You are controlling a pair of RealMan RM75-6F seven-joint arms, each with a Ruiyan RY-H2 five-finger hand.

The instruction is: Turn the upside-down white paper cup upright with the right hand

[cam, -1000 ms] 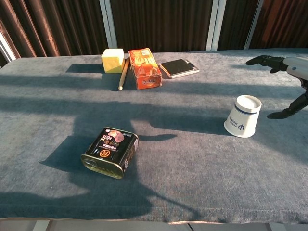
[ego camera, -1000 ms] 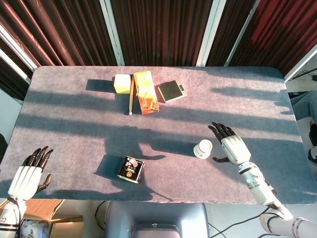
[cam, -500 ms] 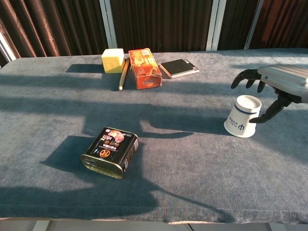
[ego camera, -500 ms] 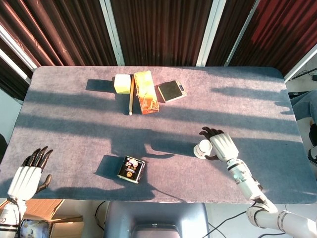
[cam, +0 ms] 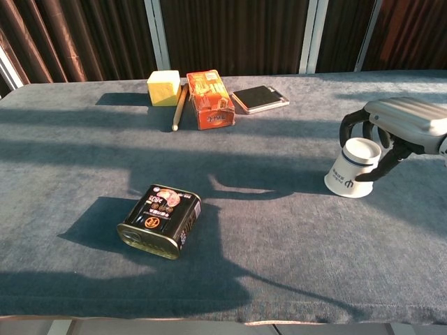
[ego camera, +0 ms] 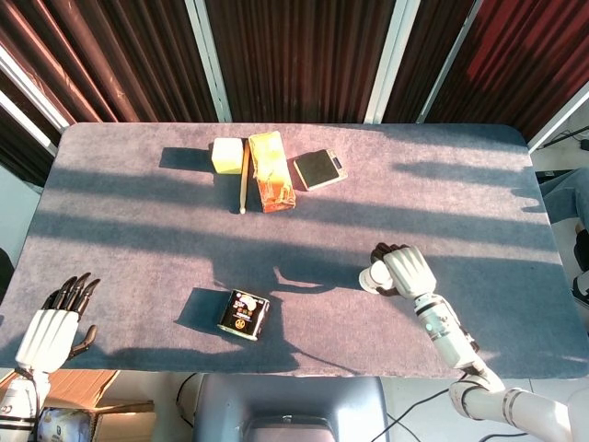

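Note:
The white paper cup [ego camera: 372,275] [cam: 350,172] stands upside down on the grey table, right of centre, with blue print on its side. My right hand [ego camera: 406,269] [cam: 406,123] is wrapped around it from the right: the fingers [cam: 351,125] curl over its far side and the thumb presses its near side. The cup's rim still rests on the cloth. My left hand [ego camera: 51,328] hangs off the table's front left corner with fingers spread and nothing in it; the chest view does not show it.
A dark tin can [ego camera: 244,315] [cam: 160,221] lies on its side at front centre. At the back stand a yellow block [cam: 163,88], a wooden stick [cam: 179,108], an orange box [cam: 209,99] and a black device [cam: 260,98].
My right hand has moved left onto the cup and its fingers have curled from spread to closed around it. The cup has not shifted. The left hand is unchanged.

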